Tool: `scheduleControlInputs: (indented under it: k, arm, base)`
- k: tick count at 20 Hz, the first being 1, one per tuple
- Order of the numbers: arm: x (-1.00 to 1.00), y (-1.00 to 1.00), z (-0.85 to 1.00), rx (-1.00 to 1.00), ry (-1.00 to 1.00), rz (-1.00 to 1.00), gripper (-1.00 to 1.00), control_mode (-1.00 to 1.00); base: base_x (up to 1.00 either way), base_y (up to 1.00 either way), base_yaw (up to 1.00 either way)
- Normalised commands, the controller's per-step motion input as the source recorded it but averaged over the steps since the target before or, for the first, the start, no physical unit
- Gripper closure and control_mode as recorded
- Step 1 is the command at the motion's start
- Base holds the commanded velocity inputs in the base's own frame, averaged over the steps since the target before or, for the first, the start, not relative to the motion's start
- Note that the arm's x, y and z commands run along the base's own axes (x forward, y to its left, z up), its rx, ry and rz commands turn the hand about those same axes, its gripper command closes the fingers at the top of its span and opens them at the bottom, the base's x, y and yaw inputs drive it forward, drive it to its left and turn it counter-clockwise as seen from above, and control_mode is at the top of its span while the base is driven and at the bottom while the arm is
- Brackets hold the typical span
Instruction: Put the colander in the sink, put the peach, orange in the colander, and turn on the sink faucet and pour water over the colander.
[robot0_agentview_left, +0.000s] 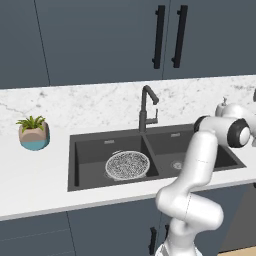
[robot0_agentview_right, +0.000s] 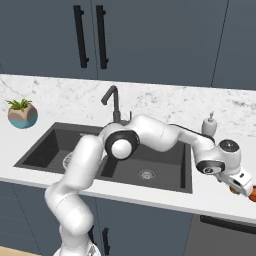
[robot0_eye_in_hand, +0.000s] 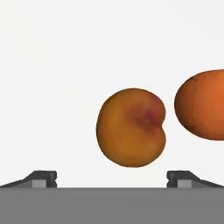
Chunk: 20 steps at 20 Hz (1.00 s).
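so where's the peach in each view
Left base view: I can't find it.
Right base view: low at the right edge, the gripper hangs over fruit on the counter; which fruit is unclear.
Hand view: peach centre, orange at right.
Shared landmark: the faucet.

Light: even, soft, rendered, no clear source
Counter (robot0_agentview_left: 35, 175): bright white, nearly washed out in the hand view
Shadows: faint, darkest inside the sink (robot0_agentview_left: 90, 150)
Glare: none, only a mild sheen on the arm
Focus: sharp throughout, no blur
Peach (robot0_eye_in_hand: 131, 127): shaded on its lower side
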Motion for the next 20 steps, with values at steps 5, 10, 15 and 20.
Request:
scheduleControlInputs:
  k: [5, 10, 15, 20]
  arm:
    - [0.09, -0.24, 0.00, 0.01, 0.00, 0.00, -1.00, -1.00]
    - [0.00, -0.10, 0.00, 0.00, 0.00, 0.00, -1.00, -1.00]
    - [-0.03, -0.01, -0.06, 0.00, 0.01, 0.00, -1.00, -1.00]
    - [0.00, 0.00, -0.08, 0.00, 0.01, 0.00, -1.00, -1.00]
  base:
    - [0.00, 0.00, 0.00]
    - [0.00, 0.00, 0.00]
    - [0.00, 0.00, 0.00]
    - [0.00, 0.00, 0.00]
